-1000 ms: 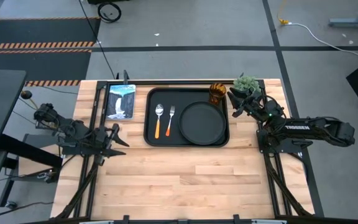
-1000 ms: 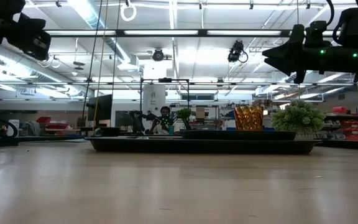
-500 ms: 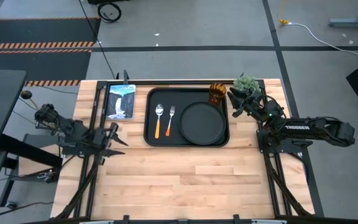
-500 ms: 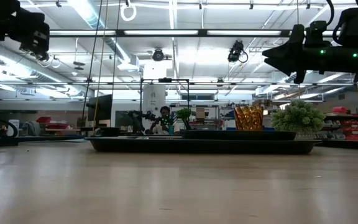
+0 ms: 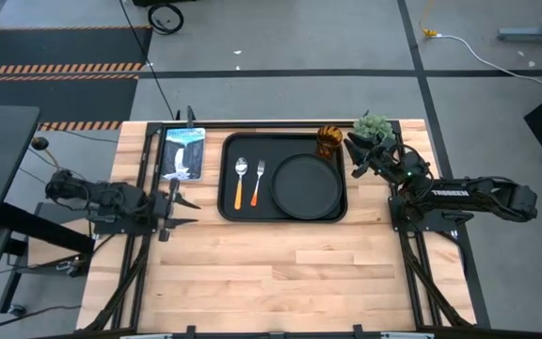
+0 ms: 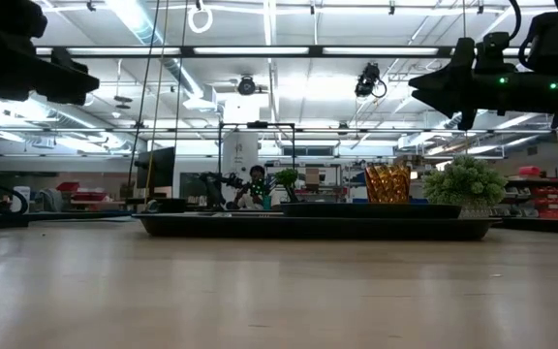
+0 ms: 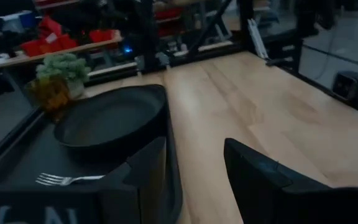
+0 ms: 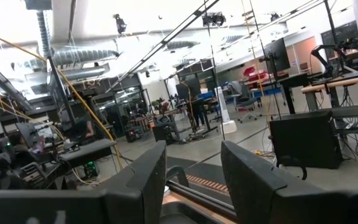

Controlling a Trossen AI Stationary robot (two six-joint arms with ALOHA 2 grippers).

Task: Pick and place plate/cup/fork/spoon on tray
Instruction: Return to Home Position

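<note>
Tray (image 5: pixel 283 176) holds plate (image 5: pixel 306 185), cup (image 5: pixel 328 141), fork (image 5: pixel 258 182), spoon (image 5: pixel 240 182); both arms' fingers open, empty, flanking tray

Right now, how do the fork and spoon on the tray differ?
The spoon lies nearer the tray's left rim; the fork lies between it and the plate. The spoon ends in a rounded bowl, the fork in tines. The spoon's handle is orange, the fork's redder. Both lie parallel on the tray, metal ends toward the far edge.
</note>
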